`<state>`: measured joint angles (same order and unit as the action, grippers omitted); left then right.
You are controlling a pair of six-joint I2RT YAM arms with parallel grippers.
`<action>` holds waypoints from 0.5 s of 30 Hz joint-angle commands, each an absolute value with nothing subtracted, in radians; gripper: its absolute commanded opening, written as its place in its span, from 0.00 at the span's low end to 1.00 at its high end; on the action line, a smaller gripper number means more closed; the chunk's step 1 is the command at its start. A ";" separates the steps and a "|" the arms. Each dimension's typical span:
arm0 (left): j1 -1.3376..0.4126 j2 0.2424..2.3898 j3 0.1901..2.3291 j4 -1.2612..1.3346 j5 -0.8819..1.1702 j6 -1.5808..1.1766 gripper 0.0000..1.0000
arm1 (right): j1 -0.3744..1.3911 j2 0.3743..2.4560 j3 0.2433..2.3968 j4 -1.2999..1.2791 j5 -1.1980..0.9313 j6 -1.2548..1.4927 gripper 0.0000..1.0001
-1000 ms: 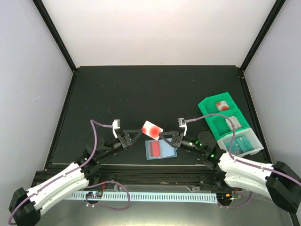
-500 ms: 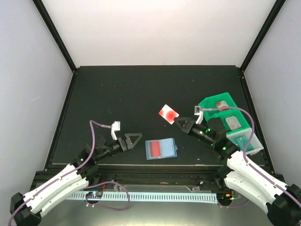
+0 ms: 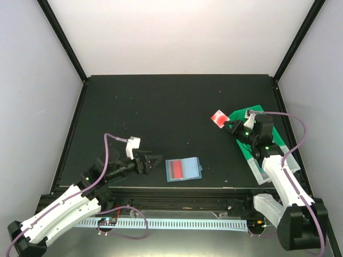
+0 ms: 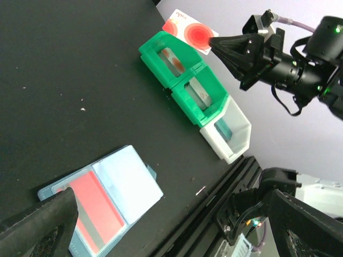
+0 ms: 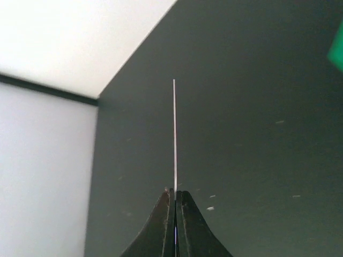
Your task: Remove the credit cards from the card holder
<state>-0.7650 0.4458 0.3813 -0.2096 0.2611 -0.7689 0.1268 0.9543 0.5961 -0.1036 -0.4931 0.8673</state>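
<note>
Credit card (image 3: 219,117), right fingers (image 5: 161,230) pinching, apparently aloft

R jaws pinch red-blotch card (image 4: 187,33) near green tray (image 4: 185,81).

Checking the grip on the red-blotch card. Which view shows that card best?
Left wrist: the card is seen nearly face-on, red blotch clear, one corner pinched by the right gripper. Top external shows it small. Right wrist shows only its edge, a thin line rising from the shut jaws.
</note>
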 commanded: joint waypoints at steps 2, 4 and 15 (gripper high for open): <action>-0.759 0.451 0.416 -0.288 0.287 -0.687 0.99 | -0.036 1.007 0.648 -0.221 -0.514 0.758 0.01; -0.759 0.457 0.410 -0.280 0.288 -0.677 0.99 | -0.100 1.025 0.660 -0.246 -0.532 0.747 0.01; -0.758 0.592 0.473 -0.260 0.306 -0.513 0.99 | -0.310 1.134 0.789 -0.436 -0.478 0.643 0.01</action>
